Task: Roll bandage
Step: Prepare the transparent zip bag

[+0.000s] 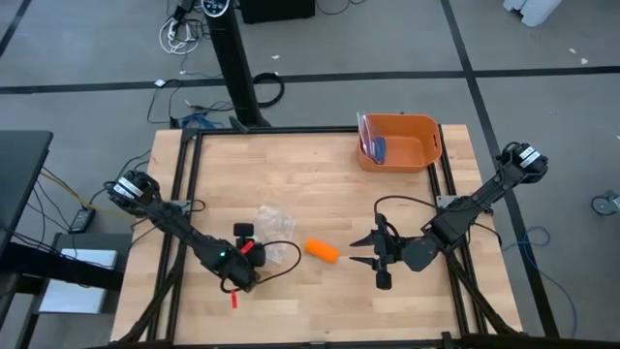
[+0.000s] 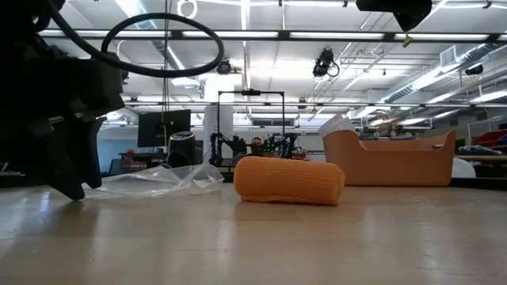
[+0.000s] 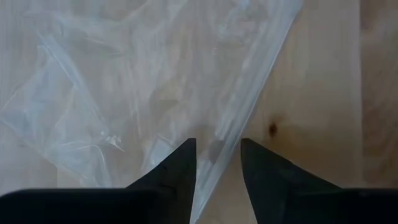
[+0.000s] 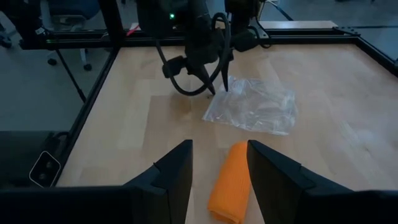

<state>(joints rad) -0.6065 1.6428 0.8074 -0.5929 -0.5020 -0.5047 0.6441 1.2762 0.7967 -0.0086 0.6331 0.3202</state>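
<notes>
Grey floor (image 1: 542, 58) with dark seams and loose cables (image 1: 179, 34); long ceiling lights (image 2: 333, 35) overhead, a monitor (image 2: 163, 127), perhaps desks, far back.

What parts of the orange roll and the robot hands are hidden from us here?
- Bandage, right wrist view: its near end is cut off by the picture's bottom edge.
- Bandage's far side, low view: hidden behind the roll itself.
- Left hand, left wrist view: its fingers hide part of the plastic bag.
- Bin, low view: its inside is hidden by its wall.
</notes>
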